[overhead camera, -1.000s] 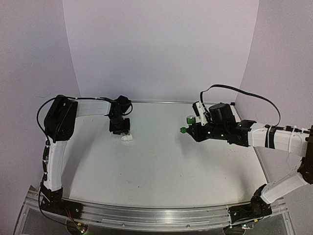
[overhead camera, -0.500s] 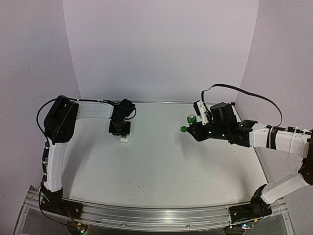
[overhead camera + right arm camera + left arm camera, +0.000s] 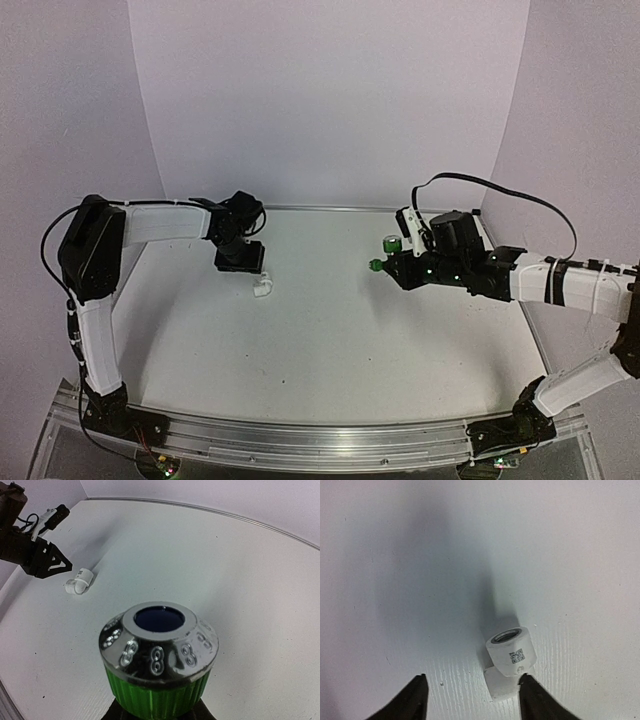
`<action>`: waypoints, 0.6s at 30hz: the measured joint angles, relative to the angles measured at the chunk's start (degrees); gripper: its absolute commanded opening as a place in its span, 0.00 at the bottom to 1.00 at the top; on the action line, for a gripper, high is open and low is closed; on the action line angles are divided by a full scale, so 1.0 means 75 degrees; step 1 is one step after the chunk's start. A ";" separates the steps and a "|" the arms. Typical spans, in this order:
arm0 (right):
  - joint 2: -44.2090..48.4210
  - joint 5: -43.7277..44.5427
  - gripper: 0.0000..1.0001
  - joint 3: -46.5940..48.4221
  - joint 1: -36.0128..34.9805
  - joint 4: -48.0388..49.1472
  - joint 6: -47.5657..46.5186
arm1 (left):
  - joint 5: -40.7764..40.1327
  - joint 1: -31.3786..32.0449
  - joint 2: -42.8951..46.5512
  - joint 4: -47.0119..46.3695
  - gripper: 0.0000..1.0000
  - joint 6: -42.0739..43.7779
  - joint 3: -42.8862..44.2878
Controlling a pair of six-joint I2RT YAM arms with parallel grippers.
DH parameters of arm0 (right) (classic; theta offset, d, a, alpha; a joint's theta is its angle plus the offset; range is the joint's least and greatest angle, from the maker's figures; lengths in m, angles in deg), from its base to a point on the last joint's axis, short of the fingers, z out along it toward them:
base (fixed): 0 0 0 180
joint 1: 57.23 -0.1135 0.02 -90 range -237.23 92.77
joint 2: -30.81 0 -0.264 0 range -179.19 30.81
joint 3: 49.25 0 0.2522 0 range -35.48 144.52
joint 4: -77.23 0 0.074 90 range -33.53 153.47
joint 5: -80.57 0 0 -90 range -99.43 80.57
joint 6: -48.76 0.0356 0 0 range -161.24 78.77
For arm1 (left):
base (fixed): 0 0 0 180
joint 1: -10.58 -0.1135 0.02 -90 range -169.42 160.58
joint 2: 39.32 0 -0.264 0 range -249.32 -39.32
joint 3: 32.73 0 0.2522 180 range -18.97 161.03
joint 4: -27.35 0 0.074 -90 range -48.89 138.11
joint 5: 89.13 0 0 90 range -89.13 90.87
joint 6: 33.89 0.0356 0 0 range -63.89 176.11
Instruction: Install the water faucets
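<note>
Left gripper [image 3: 475,699] hangs over the tabletop [image 3: 330,340] with its jaws standing apart and nothing clamped between them. Its wrist view shows the two dark fingertips [image 3: 416,696] at the bottom edge with a wide gap of bare surface between them. The white pipe fitting [image 3: 510,655] lies on the tabletop just ahead of this gripper, off toward its right fingertip rather than centred in the gap. The fitting's lower, squarish end sits right against the inner side of that fingertip, though whether the two touch cannot be told. The fitting is on its side, its round open mouth turned up and away from the gripper, and a small square printed code shows on its wall. The left fingertip is well clear of it. Across the tabletop, well apart from the left gripper, the right gripper [image 3: 392,262] is raised and closed on the green tap [image 3: 159,665]. The ribbed green knob with its silver cap and dark blue centre stands upright above the fingers in the right wrist view. From the top view the tap's green spout pokes out of the gripper toward the left arm's side.
</note>
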 measured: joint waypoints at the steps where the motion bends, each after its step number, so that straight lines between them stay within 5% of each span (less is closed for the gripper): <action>1: 0.0000 -0.0004 0.00 0.0000 0.0000 0.0000 -0.0002 | 0.0000 0.0056 0.0070 -0.0031 0.81 0.0082 0.0000; 10: 0.0000 -0.0021 0.00 -0.0003 0.0000 0.0000 -0.0002 | 0.0149 0.0918 0.0141 -0.0053 0.83 0.1287 0.0044; 18: 0.0009 -0.0099 0.00 -0.0003 0.0000 0.0000 0.0001 | 0.0066 0.0786 -0.0936 0.0299 0.71 0.1404 0.0868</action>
